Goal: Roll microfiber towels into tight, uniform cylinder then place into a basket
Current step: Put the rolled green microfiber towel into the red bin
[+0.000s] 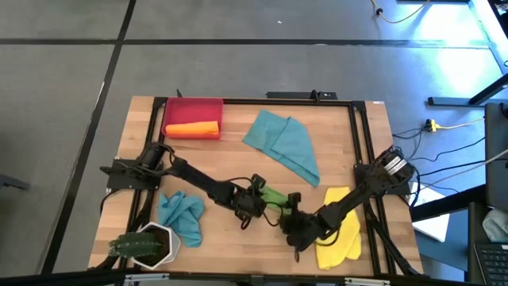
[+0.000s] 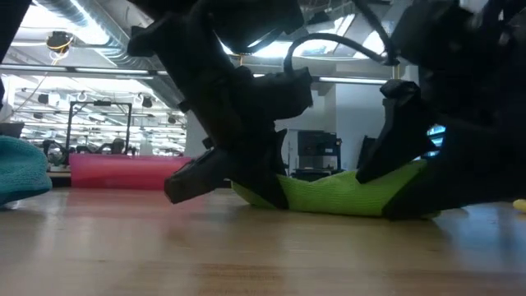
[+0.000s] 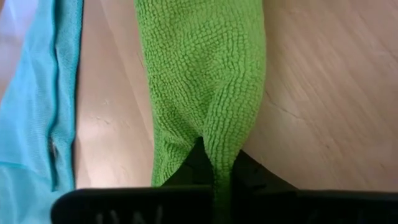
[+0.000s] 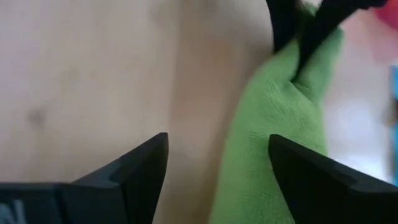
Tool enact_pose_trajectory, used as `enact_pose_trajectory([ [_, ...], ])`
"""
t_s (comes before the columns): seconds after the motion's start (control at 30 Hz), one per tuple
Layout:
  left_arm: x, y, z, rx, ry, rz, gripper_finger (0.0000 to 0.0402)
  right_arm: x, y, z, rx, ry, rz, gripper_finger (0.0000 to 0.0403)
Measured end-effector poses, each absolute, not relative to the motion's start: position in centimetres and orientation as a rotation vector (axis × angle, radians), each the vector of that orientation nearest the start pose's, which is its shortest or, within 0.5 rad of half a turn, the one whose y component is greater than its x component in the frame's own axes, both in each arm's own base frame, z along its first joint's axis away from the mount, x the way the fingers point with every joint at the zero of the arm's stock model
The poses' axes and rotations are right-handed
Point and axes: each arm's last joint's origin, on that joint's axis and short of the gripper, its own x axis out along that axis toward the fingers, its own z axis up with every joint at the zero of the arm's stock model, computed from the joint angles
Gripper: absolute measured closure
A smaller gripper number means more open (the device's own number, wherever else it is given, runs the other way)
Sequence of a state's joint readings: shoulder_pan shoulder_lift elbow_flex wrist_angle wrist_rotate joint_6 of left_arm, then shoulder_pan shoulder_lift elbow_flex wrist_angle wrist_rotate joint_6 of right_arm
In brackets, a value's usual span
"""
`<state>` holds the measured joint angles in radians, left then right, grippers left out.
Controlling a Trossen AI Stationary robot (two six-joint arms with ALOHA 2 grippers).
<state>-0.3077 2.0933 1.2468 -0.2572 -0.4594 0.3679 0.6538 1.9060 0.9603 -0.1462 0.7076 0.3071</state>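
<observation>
The green towel (image 1: 274, 196) lies as a narrow bunched strip on the table's near middle, also seen in the low view (image 2: 353, 193). My left gripper (image 1: 255, 200) is shut on its left end. My right gripper (image 1: 292, 225) is open at the towel's right end, with one finger (image 4: 311, 180) over the green cloth (image 4: 267, 124) and the other (image 4: 140, 171) over bare wood. The rolled orange towel (image 1: 191, 129) lies in the red basket (image 1: 193, 106) at the far left. One teal towel (image 1: 282, 143) lies spread out and another (image 1: 181, 214) lies crumpled. The yellow towel (image 1: 337, 234) lies under the right arm. My left gripper pinches the green towel's left end (image 3: 214, 158) between its two fingers, and the cloth is gathered into a crease there. The fingers come low from the table's left, along the strip. The towel lies on the table and runs away from the fingers. My right gripper: whether its finger touches the cloth cannot be told.
A white hexagonal pot with a plant (image 1: 147, 246) stands at the near left corner, beside the crumpled teal towel. Black rails (image 1: 353, 135) run along the table's sides. Bare wood (image 1: 230, 159) lies between the basket and the arms.
</observation>
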Motion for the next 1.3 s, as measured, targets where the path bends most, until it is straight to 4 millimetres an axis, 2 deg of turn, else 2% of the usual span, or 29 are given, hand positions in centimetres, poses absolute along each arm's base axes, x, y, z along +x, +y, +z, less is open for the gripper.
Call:
enact_pose_trajectory([
  [0.3,38.3,-11.0,11.9,0.697,1.042,-0.080,0.0401,28.6,19.8,11.2,-0.550,0.928,-0.354,0.0127],
  [0.6,38.1,-11.2,12.1,0.686,1.042,-0.099,0.0401,27.5,19.1,10.7,-0.511,0.995,-0.411,0.0129],
  [0.83,38.1,-11.2,12.1,0.674,1.042,-0.093,0.0401,27.5,19.1,10.4,-0.524,0.989,-0.395,0.0168],
  [1.0,38.1,-11.2,12.2,0.666,1.046,-0.094,0.0401,26.7,18.8,10.8,-0.600,1.059,-0.422,0.0184],
  [1.1,38.1,-11.1,12.2,0.655,1.048,-0.108,0.0401,26.7,19.4,11.5,-0.585,1.059,-0.420,0.0180],
  [1.3,38.2,-10.8,12.3,0.612,1.050,-0.108,0.0401,27.0,22.3,13.2,-0.520,0.993,-0.336,0.0156],
])
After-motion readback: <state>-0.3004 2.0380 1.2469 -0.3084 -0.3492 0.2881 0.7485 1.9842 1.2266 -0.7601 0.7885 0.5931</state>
